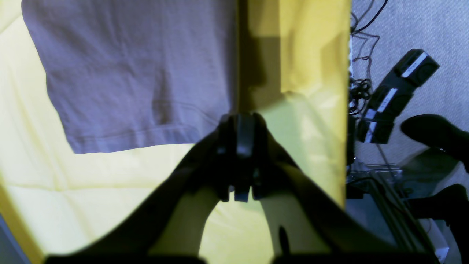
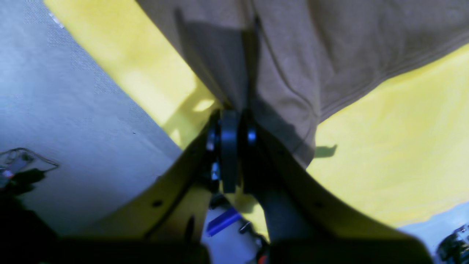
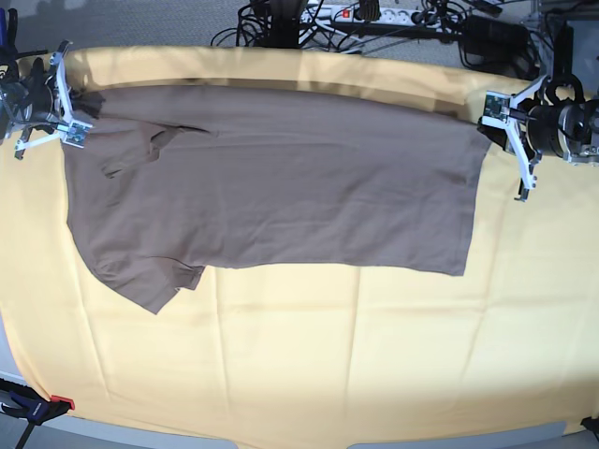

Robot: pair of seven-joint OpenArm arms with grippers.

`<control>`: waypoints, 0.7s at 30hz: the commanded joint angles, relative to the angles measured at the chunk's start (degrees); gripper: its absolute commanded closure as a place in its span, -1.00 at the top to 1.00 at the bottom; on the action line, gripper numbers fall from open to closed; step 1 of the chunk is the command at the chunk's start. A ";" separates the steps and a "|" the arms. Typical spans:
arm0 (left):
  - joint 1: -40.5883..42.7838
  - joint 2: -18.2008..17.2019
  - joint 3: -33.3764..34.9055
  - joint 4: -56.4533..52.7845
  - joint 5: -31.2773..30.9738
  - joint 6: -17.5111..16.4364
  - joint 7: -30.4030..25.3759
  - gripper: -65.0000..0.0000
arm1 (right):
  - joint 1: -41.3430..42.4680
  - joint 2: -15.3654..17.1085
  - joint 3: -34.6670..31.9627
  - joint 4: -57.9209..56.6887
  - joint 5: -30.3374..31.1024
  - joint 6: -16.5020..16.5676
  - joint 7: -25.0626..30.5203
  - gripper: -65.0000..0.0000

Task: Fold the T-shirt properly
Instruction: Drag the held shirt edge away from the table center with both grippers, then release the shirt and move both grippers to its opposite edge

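The taupe T-shirt [image 3: 281,187] lies folded in half lengthwise on the pale-yellow cloth [image 3: 328,355], with one sleeve at the lower left and the hem at the right. My left gripper [image 3: 493,114] is shut on the far hem corner; in the left wrist view the jaws [image 1: 242,119] are closed at the shirt's [image 1: 139,73] edge. My right gripper [image 3: 73,126] is shut on the far shoulder end; in the right wrist view [image 2: 234,113] the cloth of the shirt [image 2: 329,44] bunches around it. The shirt's far edge is stretched between the two grippers.
Cables and a power strip [image 3: 374,14] lie behind the table's back edge. A clamp [image 3: 37,407] holds the yellow cloth at the front left corner. The table's edge, black devices [image 1: 395,95] and cables lie just beyond my left gripper.
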 commanded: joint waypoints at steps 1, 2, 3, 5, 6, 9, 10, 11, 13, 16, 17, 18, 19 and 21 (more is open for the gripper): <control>0.39 -1.53 -0.61 0.39 0.00 -0.06 0.17 -1.00 | 0.28 1.60 0.70 0.76 0.13 -0.07 -1.57 -1.00; 1.44 -1.53 -0.61 0.39 0.02 -0.06 0.37 -1.00 | 0.28 1.57 0.70 0.76 0.00 -0.07 -1.60 -1.00; 2.58 -1.53 -0.61 0.39 0.02 -0.06 0.44 -1.00 | 0.28 1.57 0.70 0.76 -0.02 -0.07 -1.62 -1.00; 4.70 -1.51 -0.61 0.39 0.55 -0.06 1.07 -1.00 | 0.26 1.57 0.68 0.76 0.07 -0.07 -1.62 -1.00; 5.64 -1.53 -0.61 0.39 1.31 -0.06 1.07 -1.00 | 0.09 1.57 0.68 0.76 0.09 -0.07 -1.62 -1.00; 7.43 -1.66 -0.61 0.39 1.70 -0.06 1.44 -1.00 | -2.54 2.21 0.68 0.76 0.04 -0.07 -1.86 -1.00; 7.65 -1.84 -0.61 0.39 1.73 -0.06 1.42 -1.00 | -3.54 2.23 0.68 0.76 0.02 -0.07 -2.25 -1.00; 7.74 -1.95 -0.61 0.42 1.68 -0.06 1.42 -1.00 | -4.52 2.21 0.68 0.76 -0.02 -0.07 -2.47 -1.00; 7.74 -2.29 -0.61 0.42 1.68 -0.06 1.38 -1.00 | -6.08 2.19 0.68 0.76 -0.02 -0.07 -2.43 -1.00; 7.76 -3.21 -0.61 1.18 0.74 -0.06 1.40 -1.00 | -7.23 2.19 0.68 0.76 -0.17 -0.07 -2.43 -1.00; 7.76 -3.56 -0.61 1.53 0.26 -0.06 1.40 -1.00 | -7.19 2.16 0.68 0.76 -0.17 -0.07 -2.43 -1.00; 7.76 -3.76 -0.61 1.88 -0.04 -0.06 1.40 -1.00 | -7.17 2.19 0.68 0.76 -0.20 -0.07 -2.40 -1.00; 7.76 -3.93 -0.61 2.23 -0.20 -0.06 1.40 -1.00 | -7.17 2.19 0.70 0.76 -0.20 -0.07 -2.21 -1.00; 7.74 -4.04 -0.61 2.45 -1.64 -0.06 1.46 -1.00 | -7.17 2.19 0.70 0.76 -0.15 -0.07 -1.31 -1.00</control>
